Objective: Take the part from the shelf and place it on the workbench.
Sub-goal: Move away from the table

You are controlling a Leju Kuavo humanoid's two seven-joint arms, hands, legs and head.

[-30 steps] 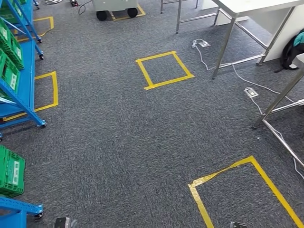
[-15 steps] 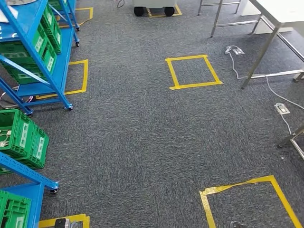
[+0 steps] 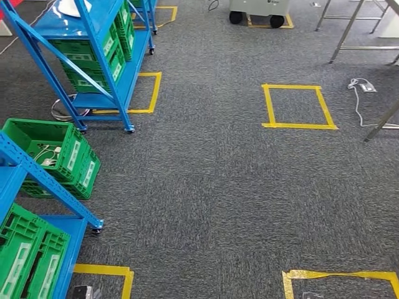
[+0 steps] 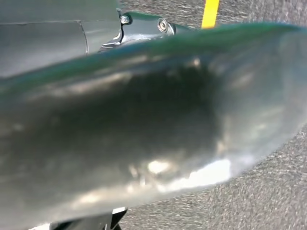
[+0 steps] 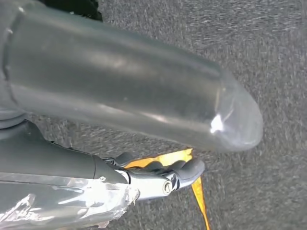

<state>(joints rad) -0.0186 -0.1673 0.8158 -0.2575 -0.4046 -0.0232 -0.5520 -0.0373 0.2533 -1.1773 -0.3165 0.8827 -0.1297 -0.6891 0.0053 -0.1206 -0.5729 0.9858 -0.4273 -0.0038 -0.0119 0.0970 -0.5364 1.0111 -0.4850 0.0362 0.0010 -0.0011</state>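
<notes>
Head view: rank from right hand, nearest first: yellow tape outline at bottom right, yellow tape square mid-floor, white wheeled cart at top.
1. Yellow tape outline: bottom right, right beside the right hand.
2. Yellow tape square: mid-floor, farther ahead.
3. White wheeled cart: top edge, farthest.

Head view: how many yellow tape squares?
6 squares: one by the far shelf, one centre-right, two cut off at bottom, two partly hidden at top; others may lie out of frame.
</notes>
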